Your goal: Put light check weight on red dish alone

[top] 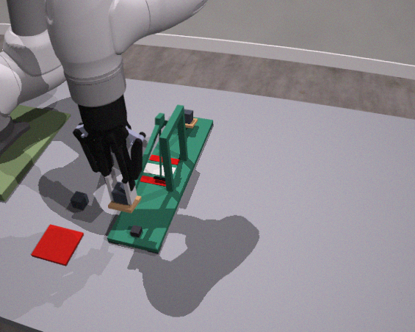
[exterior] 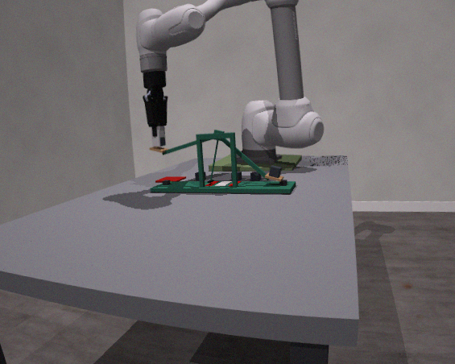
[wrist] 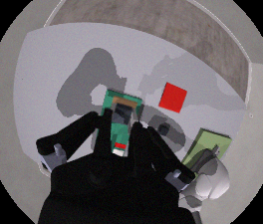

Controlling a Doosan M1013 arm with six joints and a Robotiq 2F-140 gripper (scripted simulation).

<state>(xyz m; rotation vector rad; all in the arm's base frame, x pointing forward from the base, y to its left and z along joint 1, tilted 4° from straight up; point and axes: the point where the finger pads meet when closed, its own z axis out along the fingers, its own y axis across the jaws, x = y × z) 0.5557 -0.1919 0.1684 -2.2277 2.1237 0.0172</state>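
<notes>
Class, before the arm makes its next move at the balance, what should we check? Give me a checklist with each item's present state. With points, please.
1. Dark weight held between the fingers of the gripper [top: 120, 195] [exterior: 159, 146]: ok, the fingers are shut on the dark weight [top: 120, 194] [wrist: 122, 113].
2. That weight over the raised pan [top: 123, 207] [exterior: 158, 149]: ok.
3. Weight fully seated on that pan, safe to release: cannot tell.
4. Lower pan [top: 192, 124] [exterior: 275, 177] loaded for comparison: ok, it carries a dark block [top: 188, 116] [exterior: 275, 171].
5. Pointer [top: 161, 154] [exterior: 214, 161] over the white field: not ok, its tip is at a red field.
6. Red dish [top: 57, 244] [exterior: 171, 179] [wrist: 173, 98] free of weights: ok.
</notes>
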